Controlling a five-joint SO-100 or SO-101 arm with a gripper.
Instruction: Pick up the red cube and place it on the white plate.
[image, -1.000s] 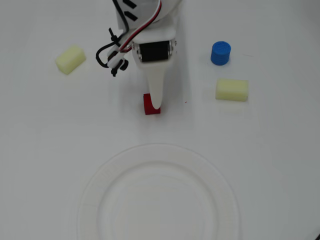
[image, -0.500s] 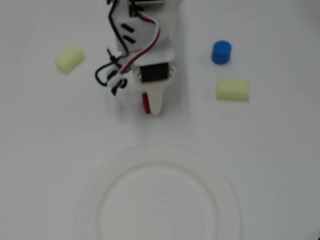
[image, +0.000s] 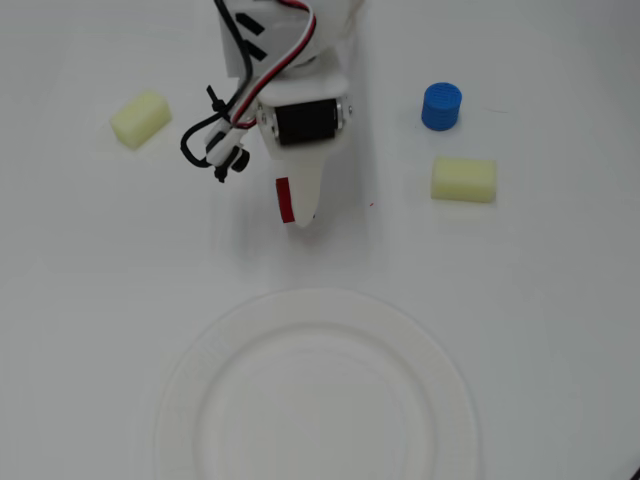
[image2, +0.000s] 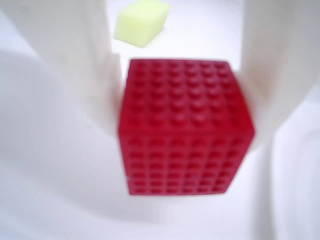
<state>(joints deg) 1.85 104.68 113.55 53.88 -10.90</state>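
Note:
The red cube (image2: 185, 127) fills the wrist view, its studded faces pressed between my two white fingers, left (image2: 75, 65) and right (image2: 272, 75). In the overhead view only a red sliver of the cube (image: 285, 198) shows under the white gripper (image: 297, 208), which points down the picture towards the white plate (image: 318, 300). The gripper is shut on the cube. The plate lies at the bottom centre, a short gap below the gripper tip. The cube is off the table.
A pale yellow block (image: 140, 118) lies to the left of the arm. Another yellow block (image: 464, 179) and a blue cylinder (image: 441, 106) lie to the right. A yellow block (image2: 141, 22) shows beyond the cube in the wrist view. Black and red cables (image: 225, 125) hang beside the gripper.

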